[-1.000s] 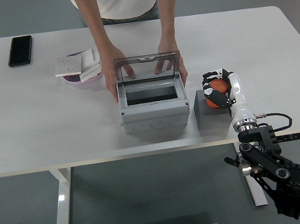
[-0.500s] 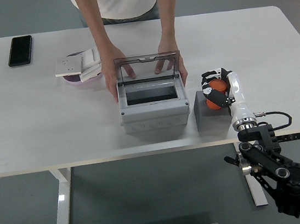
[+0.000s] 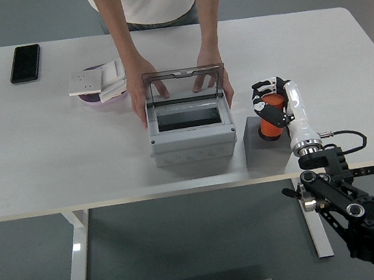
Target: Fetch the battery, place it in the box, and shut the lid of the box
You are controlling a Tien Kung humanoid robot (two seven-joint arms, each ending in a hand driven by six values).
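Standing upright on a dark grey block [image 3: 264, 149] near the table's front edge, the orange battery [image 3: 270, 121] (a short cylinder) is at about 3 o'clock from the box [image 3: 191, 136] and just beside it, with the block between them. The right hand [image 3: 270, 105] has its black fingers [image 3: 261, 89] curled around the upper part of the battery, clamped on it; the white forearm [image 3: 299, 122] goes down toward 5 o'clock, off the table edge. The box is grey, its cavity is open to the top, and its clear lid [image 3: 184, 84] stands up at the far side. A person at 12 o'clock holds the box with both hands, one hand [image 3: 154, 90] behind the lid at the left end, the other hand [image 3: 208, 82] at the right end. At about 10 o'clock from the box lie some white parts [image 3: 98, 80] on a purple dish [image 3: 92, 98], and farther, near the far left corner of the white table [image 3: 51, 158], a black phone [image 3: 25, 62] lies flat.
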